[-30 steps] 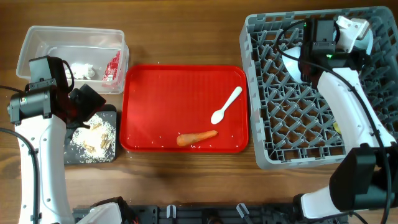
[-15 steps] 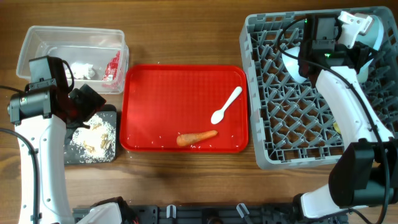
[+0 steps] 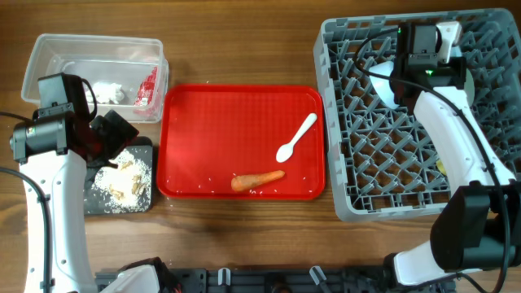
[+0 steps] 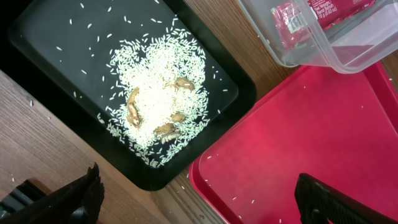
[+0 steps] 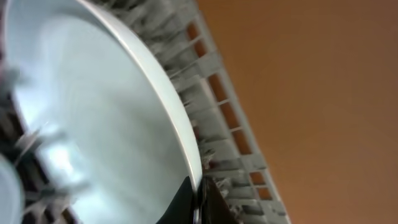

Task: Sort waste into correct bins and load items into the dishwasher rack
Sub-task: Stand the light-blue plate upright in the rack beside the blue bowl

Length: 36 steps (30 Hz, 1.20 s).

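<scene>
My right gripper (image 5: 198, 194) is shut on the rim of the light blue plate (image 5: 93, 112), holding it on edge among the pegs at the far side of the grey dishwasher rack (image 3: 391, 163). A light blue bowl (image 3: 389, 85) and a small yellow cup (image 3: 440, 167) sit in the rack. My left gripper (image 4: 199, 208) is open and empty above the black tray (image 4: 37, 37), which holds rice scraps (image 4: 161, 93). The clear tub (image 3: 49, 49) holds the white tissue (image 3: 106, 91) and the red wrapper (image 3: 147, 87). The carrot (image 3: 257, 179) lies on the red tray.
The white spoon (image 3: 295, 137) lies on the red serving tray (image 3: 236, 114) in the middle, with a few loose rice grains around. The rack's raised wall (image 5: 217, 81) is just beside the plate. The mint-green bowl is partly visible.
The right gripper has swung the plate from the rack's far right corner to the left and turned it on edge among the pegs. The left arm has not moved.
</scene>
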Motion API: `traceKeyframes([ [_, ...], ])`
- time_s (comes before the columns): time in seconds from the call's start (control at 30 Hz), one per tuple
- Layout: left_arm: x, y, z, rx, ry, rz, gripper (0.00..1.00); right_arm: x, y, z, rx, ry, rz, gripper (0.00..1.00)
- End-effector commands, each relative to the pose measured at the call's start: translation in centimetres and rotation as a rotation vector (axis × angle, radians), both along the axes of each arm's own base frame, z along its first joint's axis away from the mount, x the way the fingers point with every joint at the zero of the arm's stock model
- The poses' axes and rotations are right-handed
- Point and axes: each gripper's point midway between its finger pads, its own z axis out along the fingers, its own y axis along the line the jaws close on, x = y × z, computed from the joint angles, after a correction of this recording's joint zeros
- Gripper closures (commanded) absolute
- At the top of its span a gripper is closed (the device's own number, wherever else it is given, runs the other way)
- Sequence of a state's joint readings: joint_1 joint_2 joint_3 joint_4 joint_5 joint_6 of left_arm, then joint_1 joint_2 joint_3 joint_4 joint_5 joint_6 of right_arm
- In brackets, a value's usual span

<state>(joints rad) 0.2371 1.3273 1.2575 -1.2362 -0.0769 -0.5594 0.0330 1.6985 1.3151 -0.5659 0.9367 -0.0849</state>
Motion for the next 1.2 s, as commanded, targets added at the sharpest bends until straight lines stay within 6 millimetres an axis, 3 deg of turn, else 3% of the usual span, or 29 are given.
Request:
traceKeyframes([
  [0.0,0.0,0.0,0.2,-0.008,-0.009,0.008,0.00,0.5,3.7,-3.6,0.163,0.106,0.149,0.96],
  [0.1,0.0,0.0,0.2,-0.008,-0.008,0.008,0.00,0.2,7.1,-5.5,0.278,0.176,0.253,0.94],
  [0.2,0.0,0.0,0.2,-0.008,-0.008,0.008,0.00,-1.1,9.5,-6.6,0.353,0.248,0.303,0.73],
  [0.23,0.0,0.0,0.2,-0.008,-0.008,0.008,0.00,-1.4,9.9,-6.8,0.362,0.263,0.311,0.60],
  [0.27,0.0,0.0,0.2,-0.008,-0.008,0.008,0.00,-1.6,10.3,-6.5,0.377,0.254,0.310,0.57],
  [0.43,0.0,0.0,0.2,-0.008,-0.008,0.009,0.00,-2.6,12.0,-1.8,0.493,0.108,0.372,0.24],
  [0.53,0.0,-0.1,0.2,-0.009,-0.008,0.007,0.00,-3.5,15.0,2.3,0.634,-0.011,0.519,0.00],
  [0.6,0.2,-0.4,0.2,-0.012,-0.014,-0.007,0.00,-4.7,18.2,4.7,0.781,-0.056,0.665,0.00],
  [0.67,0.8,-1.5,0.3,-0.035,-0.034,-0.040,0.00,-5.8,20.6,5.6,0.899,-0.055,0.755,0.00],
  [0.77,1.2,-2.8,0.4,-0.035,-0.040,-0.088,0.00,-6.1,21.2,4.6,0.939,-0.014,0.752,0.04],
  [0.9,1.3,-3.4,0.4,-0.035,-0.040,-0.111,0.00,-4.6,19.1,2.0,0.851,0.027,0.642,0.35],
  [1.0,1.3,-3.4,0.4,-0.035,-0.040,-0.110,0.00,-3.4,18.9,-1.4,0.848,0.101,0.582,0.75],
  [1.03,1.3,-3.4,0.4,-0.035,-0.040,-0.110,0.00,-2.9,18.9,-2.6,0.851,0.126,0.571,0.82],
  [1.17,1.3,-3.4,0.4,-0.035,-0.040,-0.110,0.00,-0.1,18.6,-6.0,0.828,0.132,0.527,0.88],
])
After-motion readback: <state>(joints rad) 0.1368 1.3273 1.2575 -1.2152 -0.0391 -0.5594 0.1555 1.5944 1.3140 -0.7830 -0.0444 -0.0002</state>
